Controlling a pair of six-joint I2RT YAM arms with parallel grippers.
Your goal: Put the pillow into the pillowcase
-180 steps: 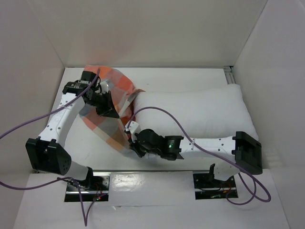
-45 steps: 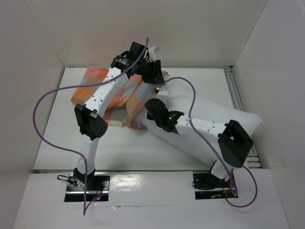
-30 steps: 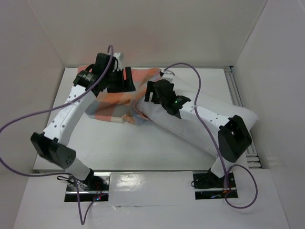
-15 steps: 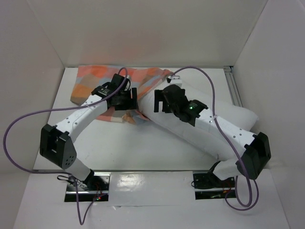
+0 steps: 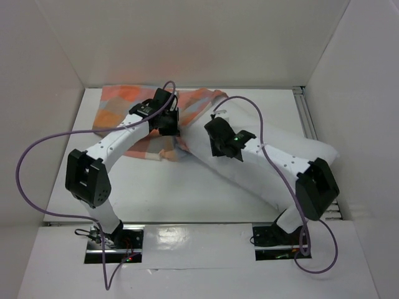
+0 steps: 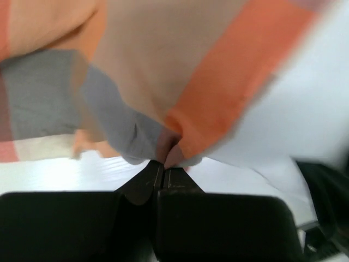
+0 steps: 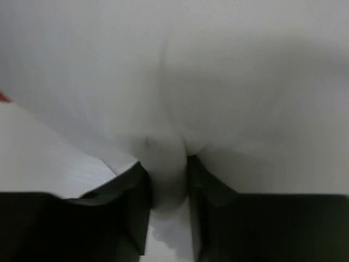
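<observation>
1. Altogether one pillow [image 5: 305, 149], lying diagonally at right, its far end touching the pillowcase.
2. One pillowcase [image 5: 124, 103], spread far left on table [image 5: 156, 193].
3. Two pincers: left gripper [image 6: 163, 169] clamped tight on pillowcase edge; right gripper [image 7: 166, 185] pinching a pillow fold.

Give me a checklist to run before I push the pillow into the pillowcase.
1. Left tool shut on the pillowcase edge: ok.
2. Right tool pinching a fold of the pillow: ok.
3. Pillow end already inside the pillowcase mouth: cannot tell from these views.
4. Pillow fully in the pillowcase: not ok, most of it lies outside.
</observation>
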